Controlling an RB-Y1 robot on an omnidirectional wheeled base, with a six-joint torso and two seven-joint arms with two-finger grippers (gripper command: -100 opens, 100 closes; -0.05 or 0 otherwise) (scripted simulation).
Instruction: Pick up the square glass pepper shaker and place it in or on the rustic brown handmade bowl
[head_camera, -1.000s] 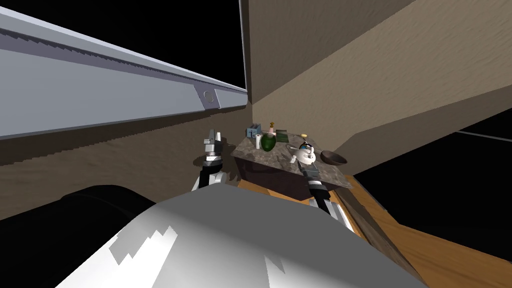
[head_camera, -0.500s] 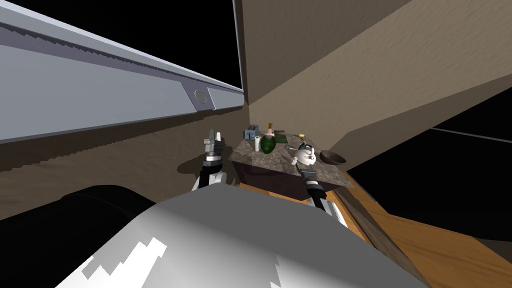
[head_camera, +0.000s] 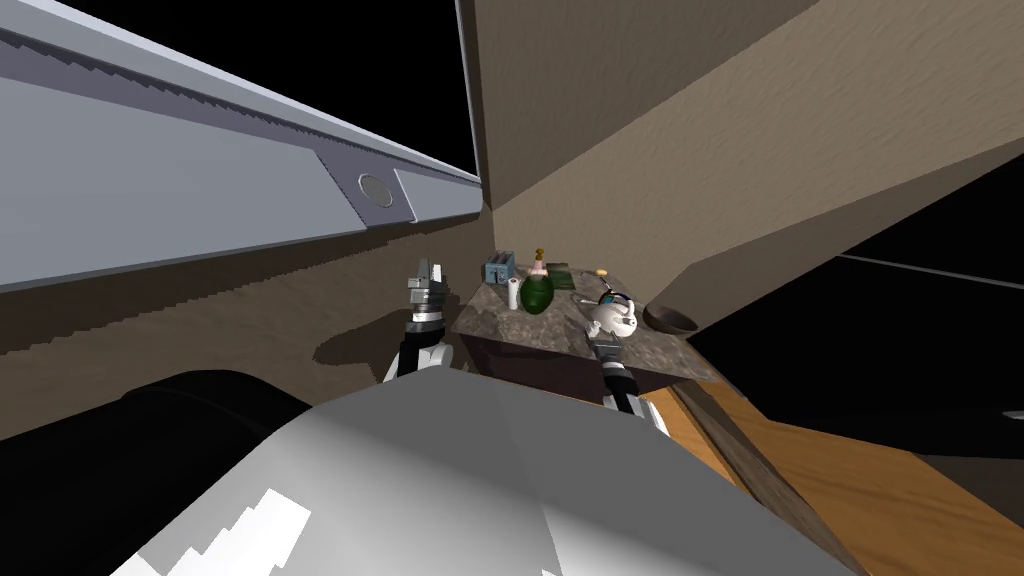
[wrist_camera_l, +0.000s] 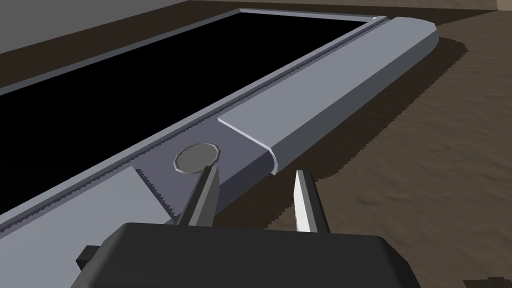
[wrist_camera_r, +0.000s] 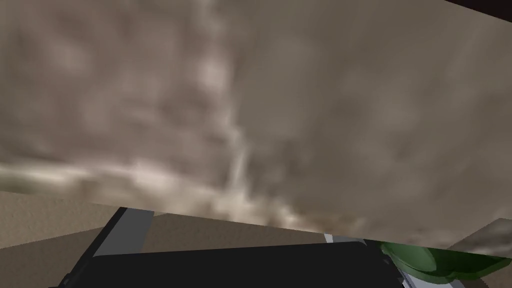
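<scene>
The head view shows a mottled grey stone worktop (head_camera: 520, 325) carrying a round dark green jug (head_camera: 537, 295), a white teapot (head_camera: 610, 318) and, at its right end, the shallow brown bowl (head_camera: 670, 319). The small pale shaker stands at the near edge just beside the teapot, well apart from the bowl. The right tool (head_camera: 598, 340) sits just before the teapot. Its wrist view adds finger roots wide apart, nothing seen between them, tips hidden against a mottled grey-brown surface (wrist_camera_r: 250, 100). The left tool (wrist_camera_l: 252, 192), off the worktop's left side, has its blades parted and empty.
</scene>
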